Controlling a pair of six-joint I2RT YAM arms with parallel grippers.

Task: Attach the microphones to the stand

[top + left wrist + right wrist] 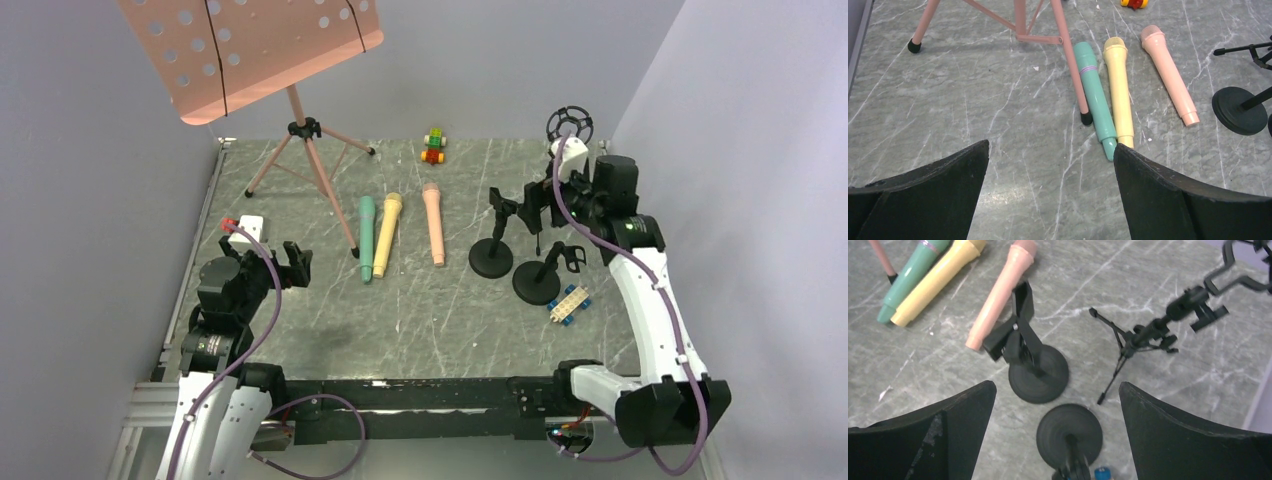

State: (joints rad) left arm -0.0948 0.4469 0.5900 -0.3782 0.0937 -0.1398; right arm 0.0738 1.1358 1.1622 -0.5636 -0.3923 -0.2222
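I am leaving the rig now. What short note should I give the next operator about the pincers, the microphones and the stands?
The left pincer is open and empty, above the table near the microphone tails.
The right pincer is open and empty, over the two round-base stands; the tripod stand is beside them.
The teal microphone, yellow microphone and pink microphone lie flat mid-table, the teal one beside a music stand leg.
Done: nothing; every clip is empty.
Left: attach all three microphones.
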